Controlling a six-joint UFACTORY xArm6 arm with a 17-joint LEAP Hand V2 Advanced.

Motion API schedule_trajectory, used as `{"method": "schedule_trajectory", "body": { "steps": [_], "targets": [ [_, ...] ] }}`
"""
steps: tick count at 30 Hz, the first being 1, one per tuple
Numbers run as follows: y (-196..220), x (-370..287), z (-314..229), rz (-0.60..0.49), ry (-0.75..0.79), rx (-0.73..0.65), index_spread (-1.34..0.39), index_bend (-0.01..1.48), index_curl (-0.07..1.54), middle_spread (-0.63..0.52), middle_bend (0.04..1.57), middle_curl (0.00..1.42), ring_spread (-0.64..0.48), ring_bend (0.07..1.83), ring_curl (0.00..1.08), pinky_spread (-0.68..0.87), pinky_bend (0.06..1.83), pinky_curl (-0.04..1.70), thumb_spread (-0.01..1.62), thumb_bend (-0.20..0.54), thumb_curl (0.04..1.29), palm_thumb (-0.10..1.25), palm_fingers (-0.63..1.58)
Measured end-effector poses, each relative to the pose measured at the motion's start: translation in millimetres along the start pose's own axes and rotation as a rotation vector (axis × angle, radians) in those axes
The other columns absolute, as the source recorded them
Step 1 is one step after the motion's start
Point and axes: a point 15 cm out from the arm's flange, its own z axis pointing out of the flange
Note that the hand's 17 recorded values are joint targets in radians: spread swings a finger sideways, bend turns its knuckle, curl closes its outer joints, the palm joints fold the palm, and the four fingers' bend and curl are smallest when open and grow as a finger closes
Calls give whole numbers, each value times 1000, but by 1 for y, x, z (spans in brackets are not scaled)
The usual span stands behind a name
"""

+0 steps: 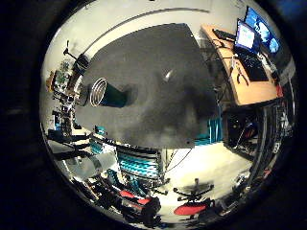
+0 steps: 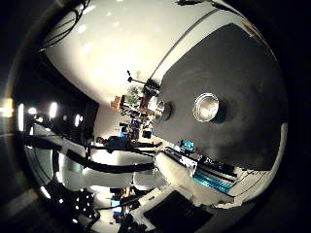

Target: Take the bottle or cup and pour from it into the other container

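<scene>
Two containers: both are standing on the dark table (image 1: 158, 62), close together.
Green cup (image 1: 106, 93): it is sitting near one edge of the table, its open mouth with a pale rim showing and its dark green wall casting a shadow on the tabletop.
Metal cup (image 2: 206, 107): it is standing upright nearer the table's edge, just beyond the green cup.
Table: its dark matte top is filling much of both views, with only the two cups on the part that is showing; a faint bright spot is shining on the bare surface.
Hand: it is hanging well above the table, since both cups are looking small; no part of it is showing clearly in either view.
Fingers: I cannot tell whether they are spread or curled, and nothing is showing between them.
Desk (image 1: 242, 86): a wooden desk is standing just beside the table, carrying a lit laptop (image 1: 245, 37).
Floor: a pale floor is running around the table, with office chairs (image 1: 192, 201) with red seats standing on it.
Shelves (image 1: 139, 165): teal and white racks are sitting below the table edge near the green cup.
</scene>
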Motion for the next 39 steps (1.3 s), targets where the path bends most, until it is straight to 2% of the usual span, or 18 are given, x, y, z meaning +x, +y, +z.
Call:
{"method": "schedule_trajectory", "body": {
  "steps": [14, 28, 39],
  "targets": [
    [31, 45, 65, 72, -286, 43, -295, 148, 236, 13, 239, 335, 157, 343, 259, 408, 507, 302, 902, -27, 311, 583, 31],
    [31, 66, 108, 111, -396, 66, -304, 148, 242, 12, 230, 335, 144, 329, 263, 385, 481, 301, 898, -30, 309, 599, 38],
    [31, 83, 139, 136, -424, 53, -304, 146, 241, 12, 225, 336, 138, 336, 264, 384, 475, 302, 902, -29, 312, 605, 42]
  ]
}}
